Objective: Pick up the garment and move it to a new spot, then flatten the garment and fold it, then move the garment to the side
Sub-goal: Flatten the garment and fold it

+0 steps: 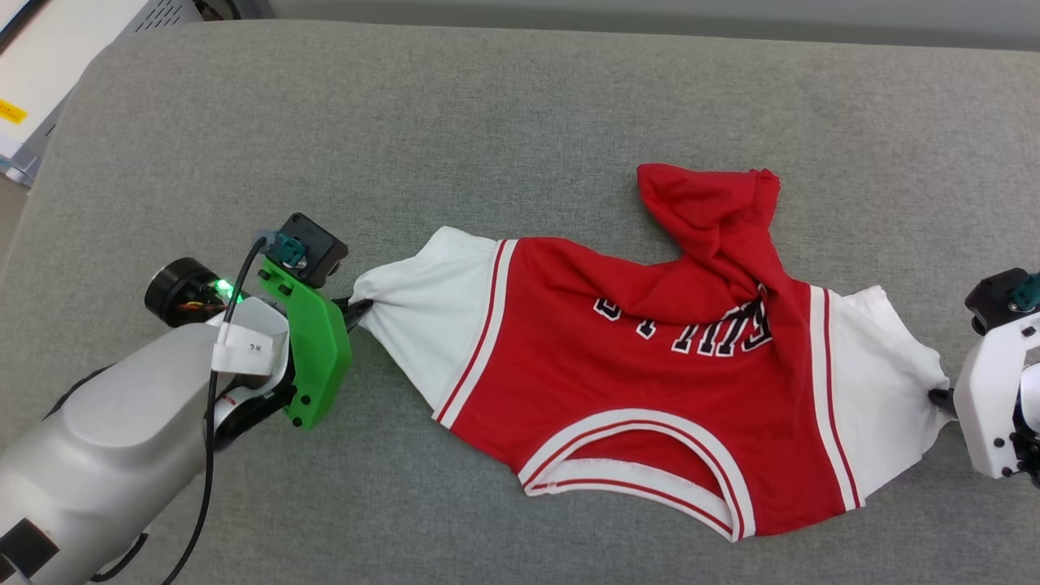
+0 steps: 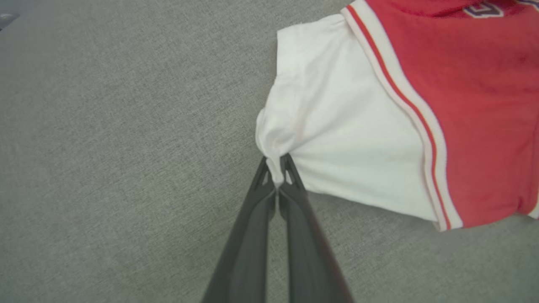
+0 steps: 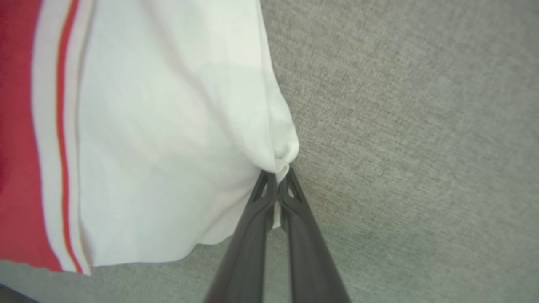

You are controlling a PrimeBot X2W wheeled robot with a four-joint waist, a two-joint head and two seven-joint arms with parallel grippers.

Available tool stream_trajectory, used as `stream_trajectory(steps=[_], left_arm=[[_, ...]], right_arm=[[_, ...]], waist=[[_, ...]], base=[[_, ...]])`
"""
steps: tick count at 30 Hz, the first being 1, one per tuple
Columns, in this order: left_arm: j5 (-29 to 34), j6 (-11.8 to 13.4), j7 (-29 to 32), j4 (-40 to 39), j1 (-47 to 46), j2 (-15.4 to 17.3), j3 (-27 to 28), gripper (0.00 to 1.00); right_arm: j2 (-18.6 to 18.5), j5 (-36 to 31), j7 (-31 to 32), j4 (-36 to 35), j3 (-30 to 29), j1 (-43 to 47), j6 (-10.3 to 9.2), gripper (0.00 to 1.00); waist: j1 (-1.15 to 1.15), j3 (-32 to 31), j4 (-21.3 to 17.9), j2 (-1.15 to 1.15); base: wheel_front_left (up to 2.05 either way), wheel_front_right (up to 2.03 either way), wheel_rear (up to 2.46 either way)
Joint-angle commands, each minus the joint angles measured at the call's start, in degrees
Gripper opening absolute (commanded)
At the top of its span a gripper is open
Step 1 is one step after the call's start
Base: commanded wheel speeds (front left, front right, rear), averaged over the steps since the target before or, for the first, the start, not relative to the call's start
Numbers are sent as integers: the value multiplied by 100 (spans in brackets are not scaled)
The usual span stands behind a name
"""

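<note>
The left gripper (image 2: 276, 167) has its two dark fingers pressed together, pinching a small tuck of white cloth at the outer edge of one sleeve (image 2: 337, 130) of the shirt (image 1: 650, 382). The right gripper (image 3: 278, 179) is likewise clamped on a bunched bit of the other white sleeve (image 3: 168, 126), with a sliver of cloth showing between its fingers. In the head view the left gripper sits at the left, below a green bracket (image 1: 317, 353) on a pale grey forearm (image 1: 122, 439) with a black cable (image 1: 210, 455) running along it. The right gripper is at the far right edge, on a white wrist (image 1: 987, 406). The shirt lies between them, stretched sideways across the middle of a grey cloth-covered surface (image 1: 520, 97), each sleeve drawn to a point at its gripper. Its body is red, with red-and-white striped trim (image 1: 475, 325) where each sleeve joins. The white-edged neckline (image 1: 638, 421) faces the robot, so the dark, white-outlined lettering (image 1: 715, 337) on the chest reads upside down. The far part of the red body is folded over and crumpled into a heap (image 1: 715, 211) toward the right, covering some of the letters. A white cabinet (image 1: 73, 41) shows beyond the surface's far left corner
</note>
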Motion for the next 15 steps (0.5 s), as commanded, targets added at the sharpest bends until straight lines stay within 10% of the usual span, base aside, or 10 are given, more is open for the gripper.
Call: stream_trajectory(steps=[1, 15], left_arm=[[7, -12, -81, 17, -53, 27, -3, 0], [83, 389, -832, -1210, -173, 512, 476, 0]], right_arm=[[206, 50, -166, 28, 127, 0, -4, 0], [-591, 300, -1154, -1381, -919, 321, -4, 0]], waist=[[0, -118, -54, 33], [0, -794, -157, 33]], base=[[0, 0, 0], [0, 0, 0]])
